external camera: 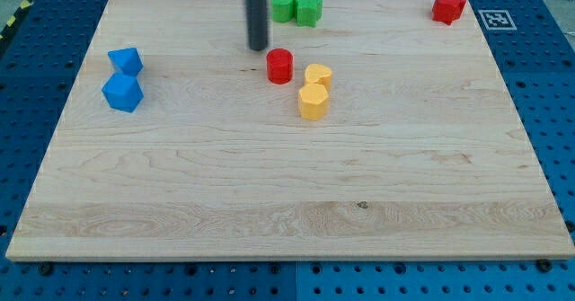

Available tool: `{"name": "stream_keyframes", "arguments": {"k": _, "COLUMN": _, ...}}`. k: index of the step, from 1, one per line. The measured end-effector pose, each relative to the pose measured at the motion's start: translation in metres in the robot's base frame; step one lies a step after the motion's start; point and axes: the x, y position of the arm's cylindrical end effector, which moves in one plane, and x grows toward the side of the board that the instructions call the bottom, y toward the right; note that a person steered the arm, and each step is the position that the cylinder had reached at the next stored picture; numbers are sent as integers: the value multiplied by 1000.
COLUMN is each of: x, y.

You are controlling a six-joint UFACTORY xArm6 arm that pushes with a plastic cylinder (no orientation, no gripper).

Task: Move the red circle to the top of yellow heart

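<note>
No claw fitted; my tip stands upper-left of the light, slide-prone red circle: push its flank squarely.

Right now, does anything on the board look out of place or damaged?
Nothing stands out. The blocks sit flat on the wooden board; the red circle is just left of the yellow heart, with my tip nearby at its upper left.
</note>
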Motion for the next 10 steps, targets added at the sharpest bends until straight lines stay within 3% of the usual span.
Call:
{"name": "stream_keyframes", "arguments": {"k": 1, "x": 9, "y": -42}}
{"name": "stream_keyframes", "arguments": {"k": 2, "x": 44, "y": -46}}
{"name": "stream_keyframes", "arguments": {"k": 4, "x": 59, "y": -43}}
{"name": "stream_keyframes", "arguments": {"k": 10, "x": 70, "y": 64}}
